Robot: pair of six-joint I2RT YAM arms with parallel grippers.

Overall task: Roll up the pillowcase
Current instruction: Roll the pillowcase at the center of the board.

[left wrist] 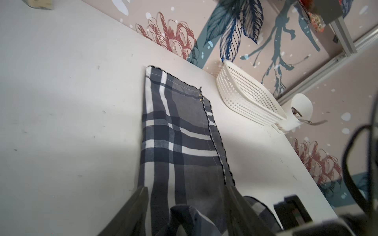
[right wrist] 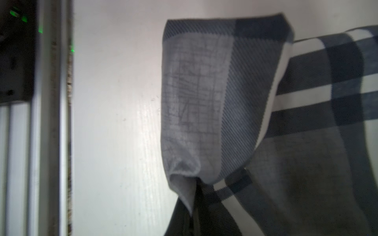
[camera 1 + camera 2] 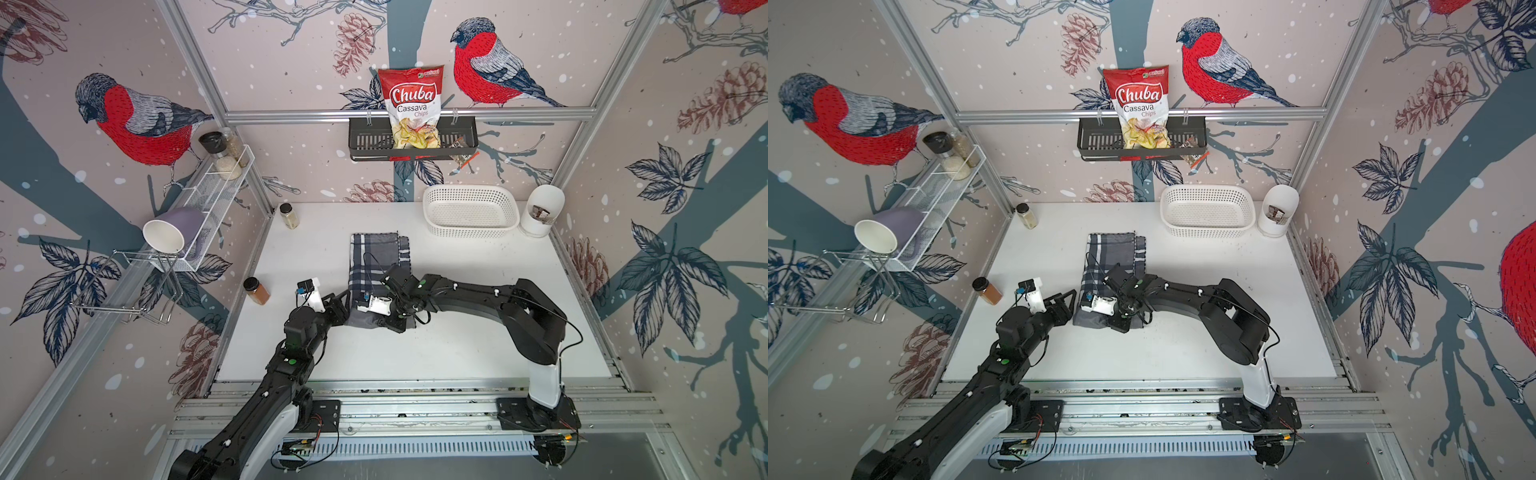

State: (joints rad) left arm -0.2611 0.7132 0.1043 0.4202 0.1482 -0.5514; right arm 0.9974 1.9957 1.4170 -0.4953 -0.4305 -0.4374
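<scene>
The pillowcase (image 3: pixel 376 262) lay in the middle of the worktop (image 3: pixel 478 311), its end by the front edge pinched tight in the right gripper (image 3: pixel 384 322), while the left gripper (image 1: pixel 186 190) sat open near its left edge holding nothing, so the one-sided pull might make the roll crooked

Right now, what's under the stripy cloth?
The pillowcase lies on the white table, folded over itself. The right gripper is shut on its near end. Anything beneath the cloth is covered, so I cannot tell.
</scene>
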